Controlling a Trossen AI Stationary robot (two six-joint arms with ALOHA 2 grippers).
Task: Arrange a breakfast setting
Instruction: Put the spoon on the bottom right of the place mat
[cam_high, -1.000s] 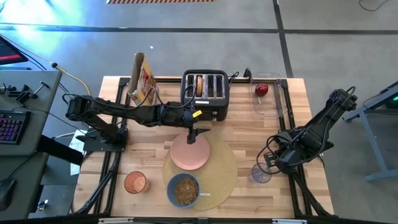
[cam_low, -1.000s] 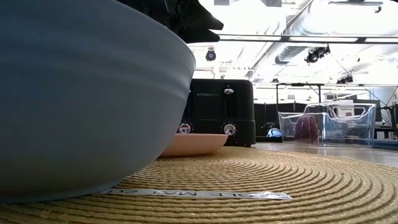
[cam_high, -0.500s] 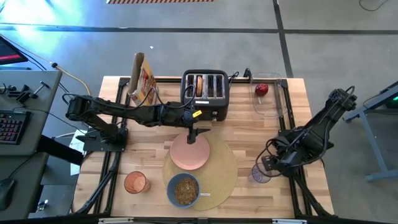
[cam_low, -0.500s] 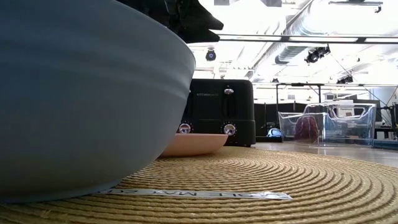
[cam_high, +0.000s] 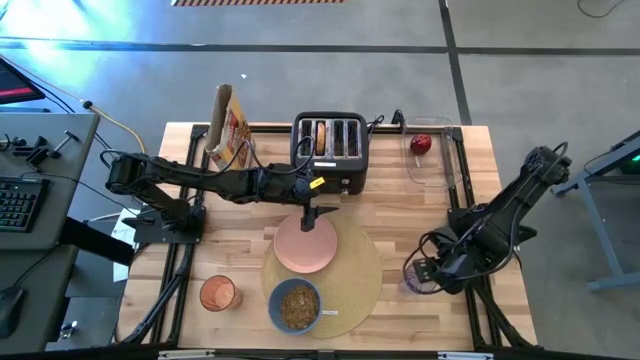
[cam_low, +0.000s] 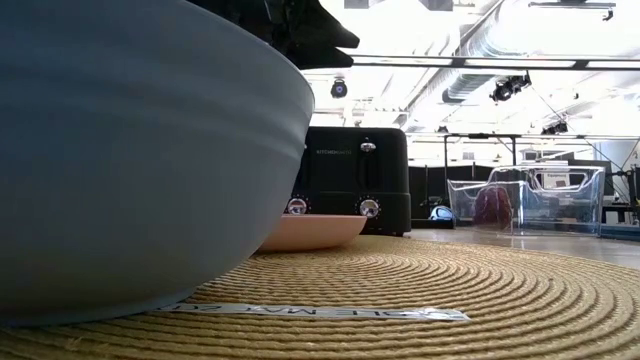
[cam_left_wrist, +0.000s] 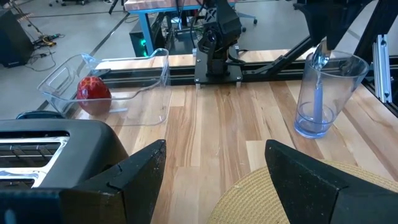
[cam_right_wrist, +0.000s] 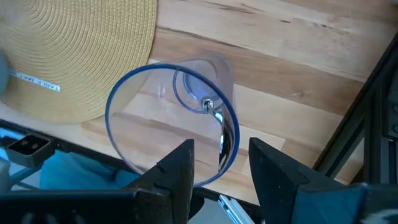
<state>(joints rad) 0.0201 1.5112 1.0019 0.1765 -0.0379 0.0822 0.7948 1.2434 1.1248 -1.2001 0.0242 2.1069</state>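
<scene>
The round tan placemat lies on the table in front of the black toaster. The pink plate sits on the placemat's toaster-side edge, and the blue bowl, holding brown cereal, rests on its opposite edge. The orange cup stands off the placemat, beside the bowl. The clear purplish glass stands upright on the bare wood just beside the placemat, on the side away from the cup, with a small metal spoon standing inside it. The right hand hangs directly over the glass, fingers apart and clear of the rim. The left hand hovers over the plate, fingers spread and empty. The red apple lies in a clear container at the table's corner beside the toaster.
</scene>
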